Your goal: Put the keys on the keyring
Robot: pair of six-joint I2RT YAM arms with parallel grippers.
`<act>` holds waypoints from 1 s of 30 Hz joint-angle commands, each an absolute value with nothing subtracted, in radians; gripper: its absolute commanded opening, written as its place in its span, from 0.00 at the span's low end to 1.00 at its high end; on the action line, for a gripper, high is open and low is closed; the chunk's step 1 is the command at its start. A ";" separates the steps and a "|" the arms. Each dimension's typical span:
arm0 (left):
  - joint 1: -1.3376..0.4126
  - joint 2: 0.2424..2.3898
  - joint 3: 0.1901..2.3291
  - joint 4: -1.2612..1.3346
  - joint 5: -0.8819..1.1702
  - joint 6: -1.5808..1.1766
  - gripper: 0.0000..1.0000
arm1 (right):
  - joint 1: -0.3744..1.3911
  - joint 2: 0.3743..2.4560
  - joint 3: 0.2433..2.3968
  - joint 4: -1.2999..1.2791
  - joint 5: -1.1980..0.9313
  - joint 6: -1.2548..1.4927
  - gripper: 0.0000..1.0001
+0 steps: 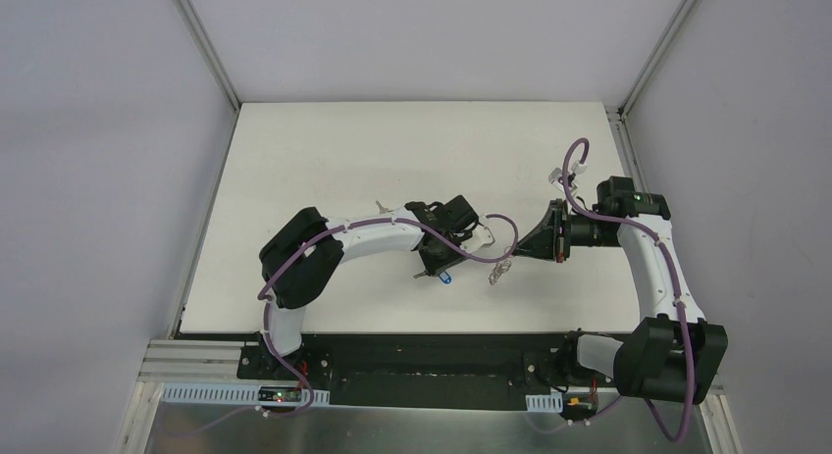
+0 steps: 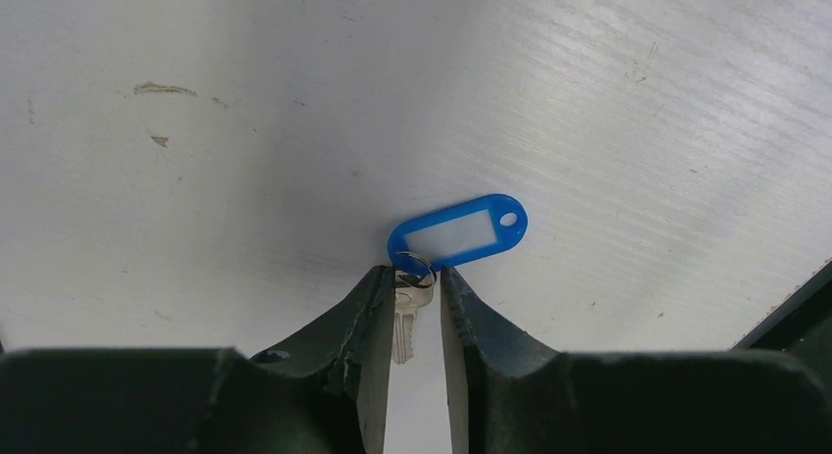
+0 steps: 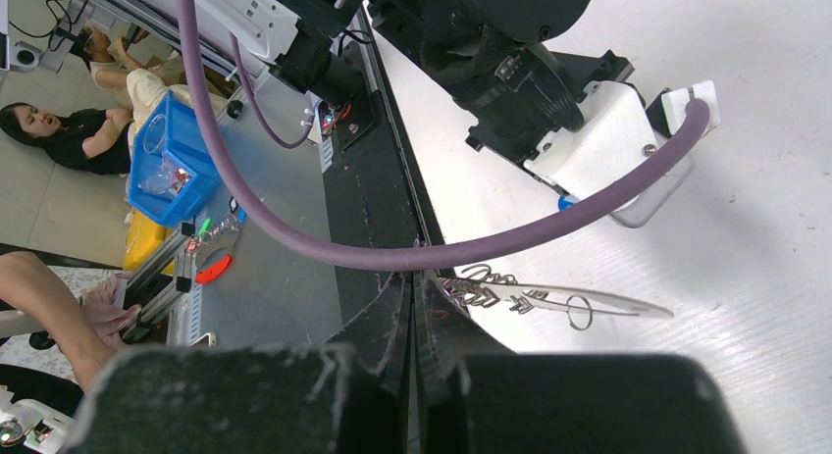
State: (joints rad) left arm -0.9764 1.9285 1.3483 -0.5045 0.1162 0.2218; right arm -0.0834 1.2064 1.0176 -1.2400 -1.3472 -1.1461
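Observation:
My left gripper [image 2: 417, 273] points down at the white table. It is closing on a small silver key [image 2: 405, 322] by the key's head. The key's blue oval tag [image 2: 459, 233] lies just past the fingertips and also shows in the top view [image 1: 446, 277]. My right gripper [image 3: 417, 276] is shut on one end of the keyring [image 3: 549, 299], a pale loop seen edge-on with metal clips [image 3: 481, 292] hanging from it. In the top view the keyring [image 1: 500, 270] hangs between the two grippers. A second small metal key [image 1: 380, 207] sticks out from behind the left arm, its head hidden.
The left arm's purple cable [image 3: 422, 253] arcs across just above my right fingertips, with the left wrist body [image 3: 589, 150] close behind it. The table's near edge and the black base rail [image 1: 432, 361] lie below both grippers. Grey walls stand on three sides.

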 commanded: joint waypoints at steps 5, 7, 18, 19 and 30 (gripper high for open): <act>-0.997 1.934 1.336 -0.507 0.090 0.253 0.19 | -0.091 1.197 1.048 -1.256 -1.390 -1.187 0.00; -0.997 1.933 1.337 -0.506 0.090 0.254 0.17 | -0.091 1.197 1.048 -1.257 -1.390 -1.187 0.00; -0.996 1.904 1.348 -0.513 0.090 0.270 0.07 | -0.091 1.195 1.048 -1.257 -1.388 -1.187 0.00; -0.995 1.902 1.350 -0.514 0.089 0.273 0.06 | -0.091 1.195 1.048 -1.256 -1.388 -1.187 0.00; -0.967 1.857 1.374 -0.548 0.132 0.308 0.00 | -0.091 1.193 1.048 -1.257 -1.387 -1.189 0.00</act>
